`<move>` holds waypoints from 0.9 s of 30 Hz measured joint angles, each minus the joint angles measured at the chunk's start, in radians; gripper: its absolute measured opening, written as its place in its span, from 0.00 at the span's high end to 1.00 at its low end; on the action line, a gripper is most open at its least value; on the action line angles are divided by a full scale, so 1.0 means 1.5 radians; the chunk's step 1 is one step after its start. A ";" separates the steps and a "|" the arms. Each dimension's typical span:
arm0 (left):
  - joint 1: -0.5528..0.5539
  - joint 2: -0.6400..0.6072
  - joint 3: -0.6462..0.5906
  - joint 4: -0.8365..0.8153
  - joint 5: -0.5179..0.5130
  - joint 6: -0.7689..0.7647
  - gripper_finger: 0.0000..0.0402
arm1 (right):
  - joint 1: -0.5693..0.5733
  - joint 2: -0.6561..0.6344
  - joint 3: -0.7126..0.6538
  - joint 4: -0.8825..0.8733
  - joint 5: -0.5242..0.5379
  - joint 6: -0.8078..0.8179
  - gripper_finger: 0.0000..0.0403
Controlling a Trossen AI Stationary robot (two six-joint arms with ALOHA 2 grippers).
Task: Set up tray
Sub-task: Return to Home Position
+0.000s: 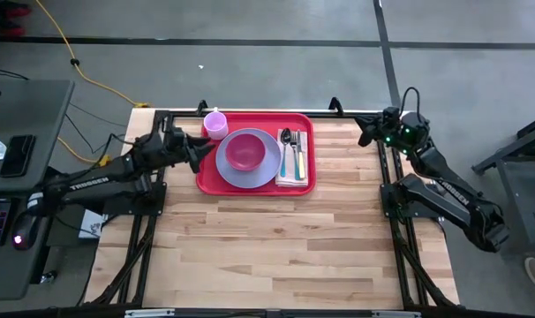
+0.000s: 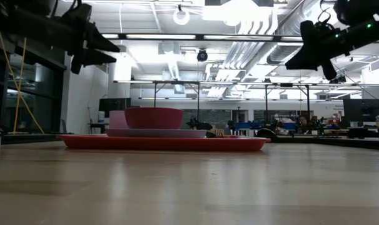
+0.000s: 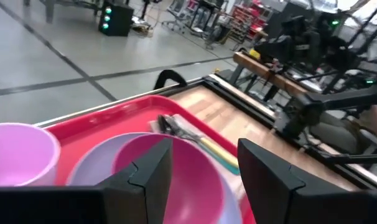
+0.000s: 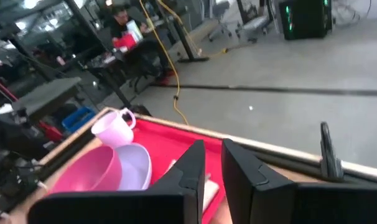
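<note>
Left gripper [image 3: 204,148] half open, empty, above the 9 o'clock edge of the red tray [image 1: 207,182], which sits at the table's [image 1: 276,247] 12 o'clock. Right gripper [image 4: 213,152] barely parted, empty, well off the tray's 3 o'clock. Bowl [image 3: 176,174] sits clear of the cutlery [image 3: 188,134]; pieces easy to tell apart.

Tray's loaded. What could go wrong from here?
1. The left gripper, open, hangs by the tray, near the cup and plate; a low swing might clip them.
2. The tray lies at the far edge of the table; a nudge could push it over.
3. The bowl sits loose on the plate; a bump may slide it.
The right gripper waits beside the tray.
</note>
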 joint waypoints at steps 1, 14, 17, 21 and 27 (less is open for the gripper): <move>-0.017 -0.005 0.000 0.001 -0.012 -0.002 0.47 | -0.003 -0.010 0.000 0.000 -0.002 0.000 0.92; -0.119 -0.193 0.031 -0.206 -0.148 -0.026 0.47 | -0.007 -0.155 -0.013 -0.105 -0.067 0.025 0.92; -0.118 -0.208 0.032 -0.226 -0.132 -0.011 0.47 | 0.004 -0.168 -0.039 -0.096 -0.065 0.035 0.92; -0.118 -0.203 0.032 -0.274 -0.126 -0.008 0.47 | 0.046 -0.175 -0.107 -0.004 -0.038 0.051 0.93; -0.118 -0.206 0.032 -0.284 -0.122 0.005 0.47 | 0.091 -0.175 -0.206 0.137 0.003 0.084 0.92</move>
